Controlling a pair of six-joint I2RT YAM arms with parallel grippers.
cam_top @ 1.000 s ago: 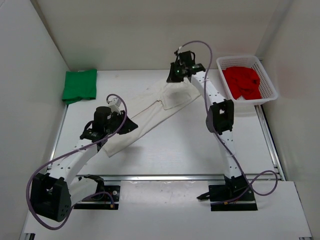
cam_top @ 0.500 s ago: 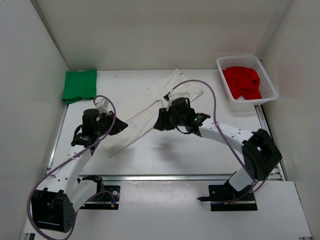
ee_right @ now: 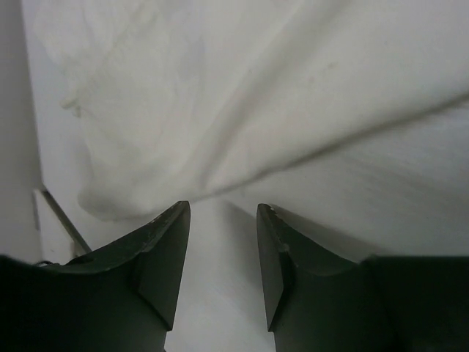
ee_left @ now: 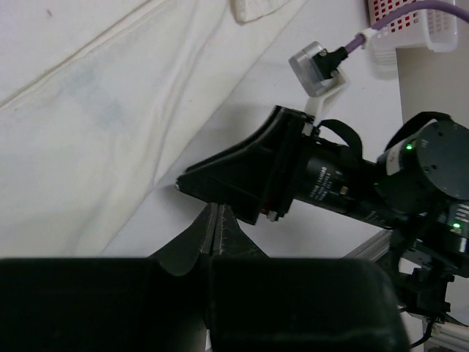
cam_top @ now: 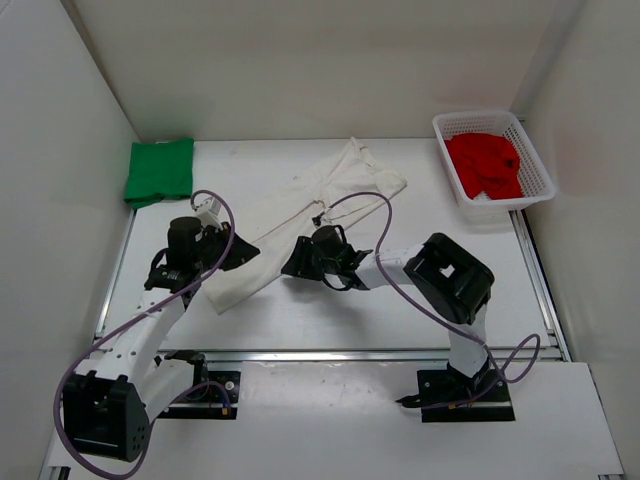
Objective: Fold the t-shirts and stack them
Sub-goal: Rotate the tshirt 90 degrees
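Off-white shirt (cam_top: pixel 300 205) is the one out on the table (cam_top: pixel 420 310), flat-ish but bunched into a long band. Its long axis runs on a diagonal. One end points near-left, toward the left arm's base, and the other, a bit wider, points far-right toward the back wall. Creases run lengthwise along it.

Right gripper sits at that shirt's near long edge, left one is over its near-left end, pointing at each other w/ tips close.
- Left gripper (ee_left: pixel 215 220): fingers pressed tight together, tips well above the table. Can't see any cloth pinched btwn them.
- Right gripper (ee_right: pixel 223 213): fingers spread apart, nothing btwn them. Bare table shows under the gap, w/ the shirt's rolled edge just ahead.

Green shirt (cam_top: pixel 158 172) is folded into a neat rectangle, well left of the off-white shirt and further back. Red shirt (cam_top: pixel 485 165) is crumpled in a white mesh basket (cam_top: pixel 478 118), right of the off-white shirt's wide end and apart from it.

Surface is plain white, matte. White walls close in on 3 sides. A metal rail (cam_top: pixel 350 353) runs across on the near side of the shirt.
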